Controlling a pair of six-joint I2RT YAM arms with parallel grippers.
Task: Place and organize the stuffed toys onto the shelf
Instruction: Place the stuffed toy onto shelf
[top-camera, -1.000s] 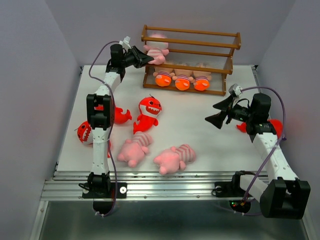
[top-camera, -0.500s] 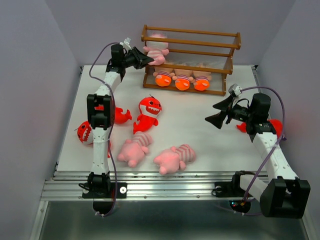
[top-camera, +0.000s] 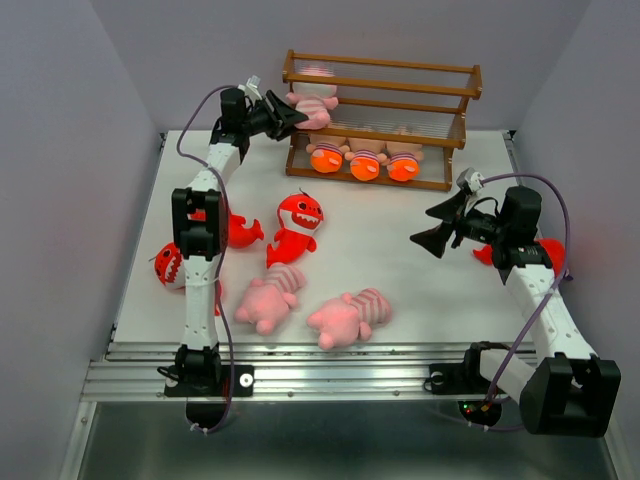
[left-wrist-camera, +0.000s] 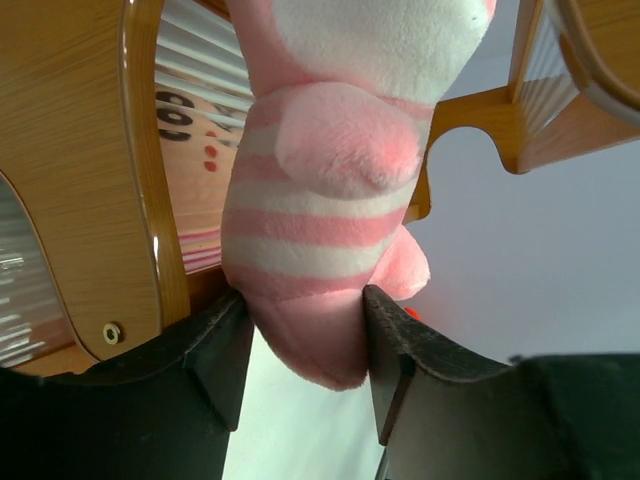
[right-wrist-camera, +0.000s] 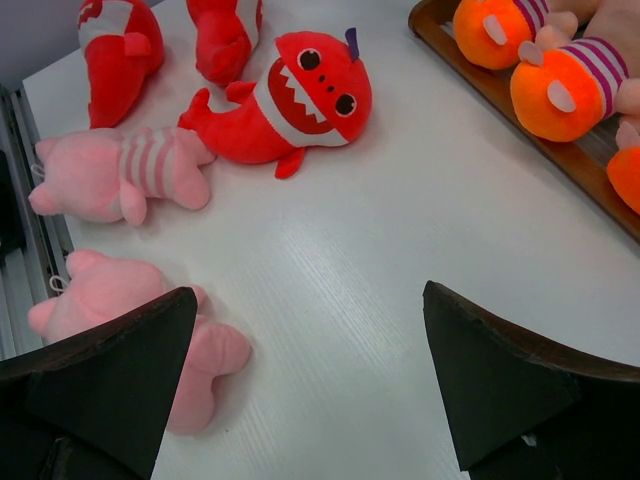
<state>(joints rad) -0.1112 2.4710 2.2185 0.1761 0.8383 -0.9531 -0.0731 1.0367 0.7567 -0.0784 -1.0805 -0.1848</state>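
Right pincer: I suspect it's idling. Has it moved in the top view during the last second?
No. The right pincer hangs open at the same spot in front of the shelf's right end.

Light was bright and even, shadows soft throughout. Above the left gripper (left-wrist-camera: 305, 330), the pink striped toy (left-wrist-camera: 330, 200) looked slightly soft-focused; glare streaked the shelf post (left-wrist-camera: 150, 200) just left. The right gripper (right-wrist-camera: 310, 370) showed its fingers (right-wrist-camera: 110, 380) dark, blurred.

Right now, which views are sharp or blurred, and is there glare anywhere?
Top external: even light, sharp, only soft shadows on the table. Left wrist: the pink striped toy fills the frame, fur slightly soft; a glare streak runs down the shelf post. Right wrist: red shark crisp; dark fingers underexposed.
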